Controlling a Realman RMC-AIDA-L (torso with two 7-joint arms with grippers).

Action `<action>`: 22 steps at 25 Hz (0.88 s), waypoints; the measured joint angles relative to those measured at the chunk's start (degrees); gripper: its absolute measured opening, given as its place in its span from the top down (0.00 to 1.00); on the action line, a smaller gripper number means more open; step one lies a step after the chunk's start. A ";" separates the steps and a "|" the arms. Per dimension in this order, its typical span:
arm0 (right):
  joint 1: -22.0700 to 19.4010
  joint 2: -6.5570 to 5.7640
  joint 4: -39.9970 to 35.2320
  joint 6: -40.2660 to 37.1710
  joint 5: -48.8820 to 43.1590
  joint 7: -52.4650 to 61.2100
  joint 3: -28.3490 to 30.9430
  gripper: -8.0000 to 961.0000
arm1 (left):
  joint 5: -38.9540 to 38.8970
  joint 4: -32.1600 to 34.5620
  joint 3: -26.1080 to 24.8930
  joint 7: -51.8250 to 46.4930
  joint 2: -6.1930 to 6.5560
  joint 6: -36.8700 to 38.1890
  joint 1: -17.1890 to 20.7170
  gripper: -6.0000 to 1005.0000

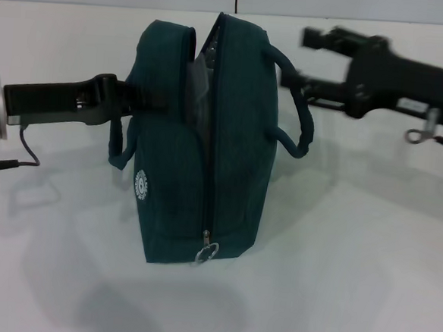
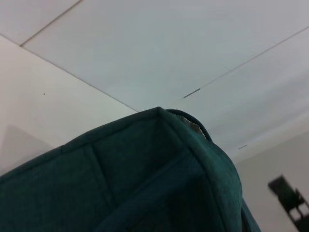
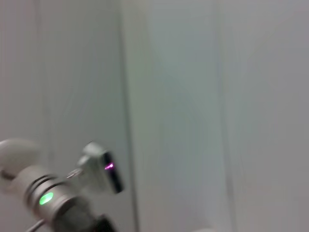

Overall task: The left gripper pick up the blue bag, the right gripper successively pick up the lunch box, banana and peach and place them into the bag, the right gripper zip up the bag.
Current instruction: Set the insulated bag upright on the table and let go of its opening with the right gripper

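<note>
The blue bag (image 1: pixel 200 149) stands on the white table, with its zipper line facing me. The zipper is open along the upper part, and its ring pull (image 1: pixel 207 249) hangs at the lower end. A clear greyish surface, perhaps the lunch box (image 1: pixel 201 72), shows inside the opening. My left gripper (image 1: pixel 132 99) is shut on the bag's left handle side. The bag's fabric (image 2: pixel 145 183) fills most of the lower part of the left wrist view. My right gripper (image 1: pixel 298 60) is open and empty, just right of the bag's right handle (image 1: pixel 297 110). The banana and peach are out of view.
The white table (image 1: pixel 350 281) spreads below and around the bag, which casts a shadow on it. The left arm with its green light (image 3: pixel 47 198) shows in the right wrist view. The right gripper (image 2: pixel 289 198) shows small and far off in the left wrist view.
</note>
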 joint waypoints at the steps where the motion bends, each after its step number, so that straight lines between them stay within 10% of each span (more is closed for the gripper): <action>1: -0.43 -0.08 0.37 -0.31 0.00 0.09 1.46 0.20 | 0.00 -0.17 0.01 0.12 0.03 -0.03 0.00 0.96; 22: 2.17 -0.03 9.26 -7.65 -6.01 0.35 2.52 0.21 | 0.08 -0.87 0.01 0.38 -0.05 -0.36 -0.34 0.96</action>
